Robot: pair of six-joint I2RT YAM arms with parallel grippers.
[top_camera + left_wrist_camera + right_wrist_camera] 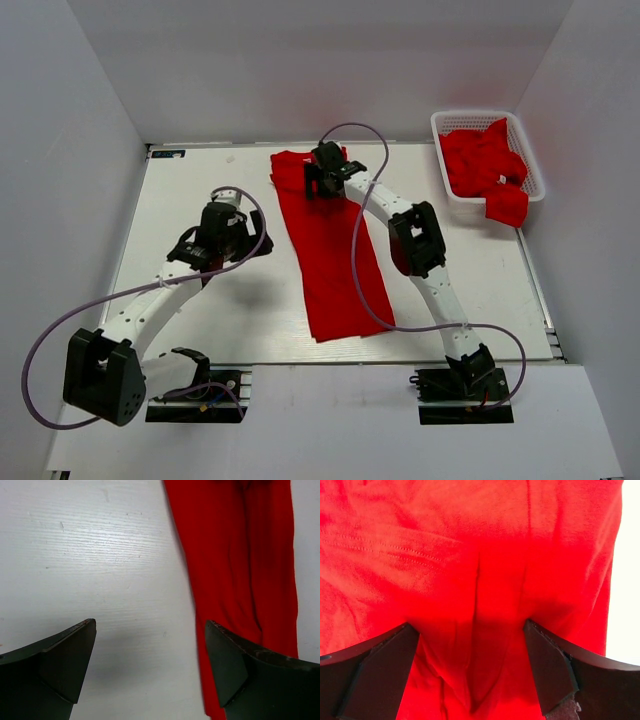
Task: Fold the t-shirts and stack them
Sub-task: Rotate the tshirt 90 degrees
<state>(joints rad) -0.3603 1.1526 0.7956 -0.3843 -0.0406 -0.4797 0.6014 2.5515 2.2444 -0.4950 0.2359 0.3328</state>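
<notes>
near end: one t-shirt [335,285] lies on the table [470,290] as a long narrow strip, folded lengthwise. Its near hem is close to the front edge, between my two arms.
left gripper [150,625]: jaws wide apart, nothing in them. It hangs over bare table just left of the strip's edge and isn't touching cloth as far as I can see.
cable [356,262]: the right arm's purple loop crosses the strip in the top view.
right gripper [470,625]: jaws spread wide, nothing gripped. It's over the far end of the strip, with creased cloth and a stitched seam filling its view. Can't tell whether the fingers touch the cloth.
basket [470,115]: far right corner, white lattice. More t-shirts [478,158] are heaped inside, one draped over the near rim.
risk 1: if I close here I may catch only the top layer, and the fold opens on the lift.
risk 2: only the right arm is over cloth, so a one-sided pull would skew the strip and the fold ends up crooked.
risk 3: the cable could drag across the cloth when the right arm moves and ruck it.
risk 4: the draped shirt could slip out if the basket gets bumped.
writing: none legible. A small white label shows on red cloth in the top view. There's a small teal sticker [170,154] at the far left table corner, too small to read.
</notes>
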